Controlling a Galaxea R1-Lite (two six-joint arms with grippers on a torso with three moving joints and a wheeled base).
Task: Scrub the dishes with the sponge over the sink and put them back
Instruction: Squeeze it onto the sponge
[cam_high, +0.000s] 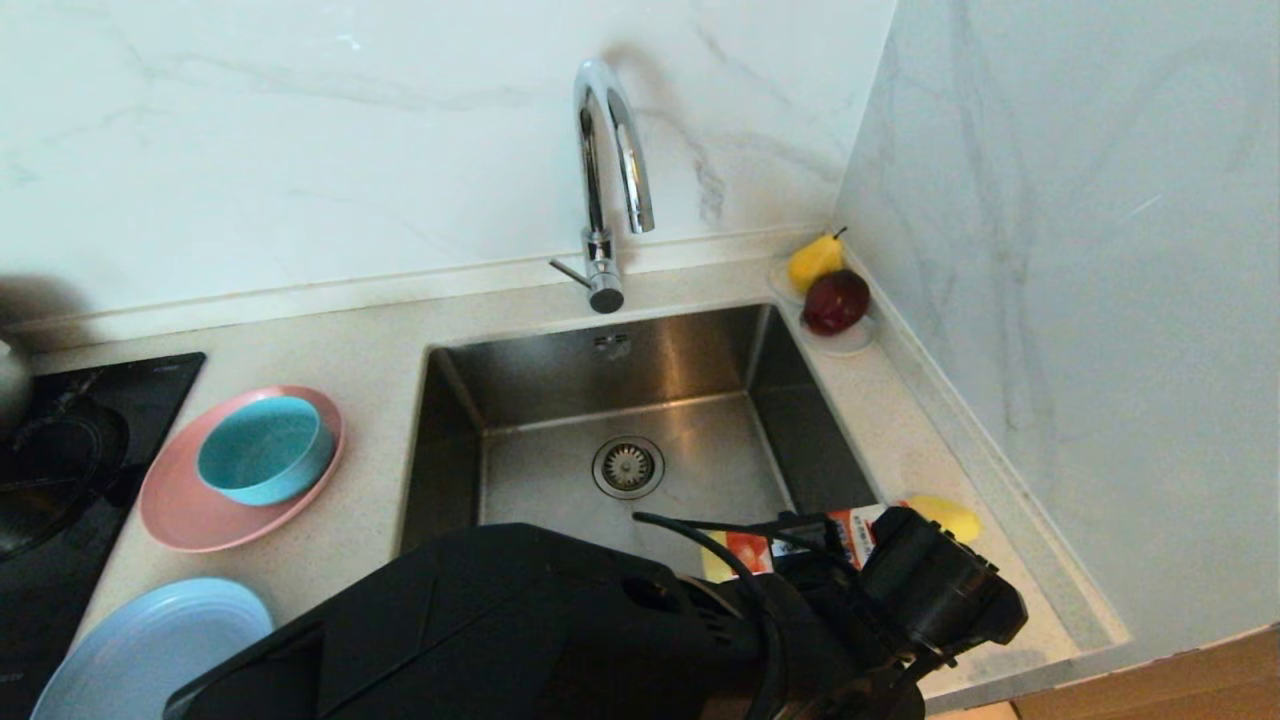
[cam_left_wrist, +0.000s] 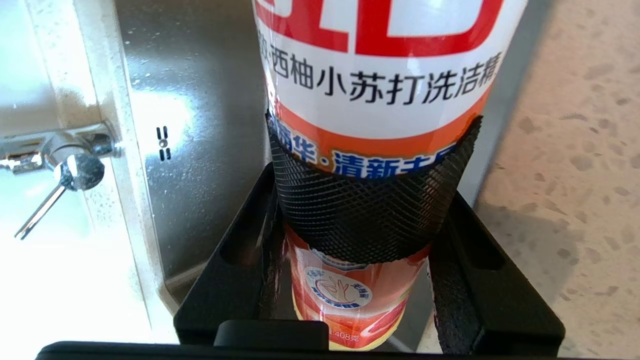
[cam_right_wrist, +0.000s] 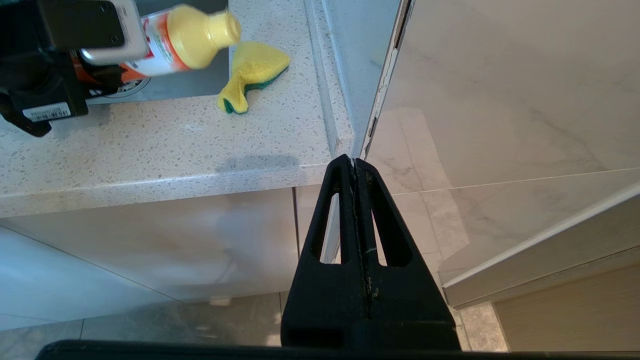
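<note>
Left end effector (cam_left_wrist: 360, 220): closed around the body of the dish detergent bottle (cam_left_wrist: 380, 100), textured pads (cam_left_wrist: 350, 210) wrapped on the label; held tipped near level by the right rim of the sink (cam_high: 620, 400), yellow cap end toward the sponge, probably to dose soap before scrubbing
Right end effector (cam_right_wrist: 361, 250): fingers pressed together, holding nothing; parked off the bench edge and above its level, clear of the work
Sponge (cam_right_wrist: 252, 75): lies on the bench (cam_high: 370, 350) just right of the sink, near the bottle's cap (cam_right_wrist: 200, 35), not gripped; placed within reach of either arm
Pink plate (cam_high: 200, 510): on the bench left of the sink, carrying the teal bowl (cam_high: 265, 450) nested on it; stacked to save space
Light-blue plate (cam_high: 150, 650): on the bench nearer the robot, apart from the pink plate
Sink status: basin holds no dishes, strainer drain (cam_high: 628, 467) exposed, tap (cam_high: 610, 180) arched over the rear
Other items: yellow pear (cam_high: 815, 260) and dark red fruit (cam_high: 835, 300) on a white saucer (cam_high: 850, 342) in the far right corner; black hob (cam_high: 60, 460) at left
Task stage (judged): preparation; no dish yet scrubbed
</note>
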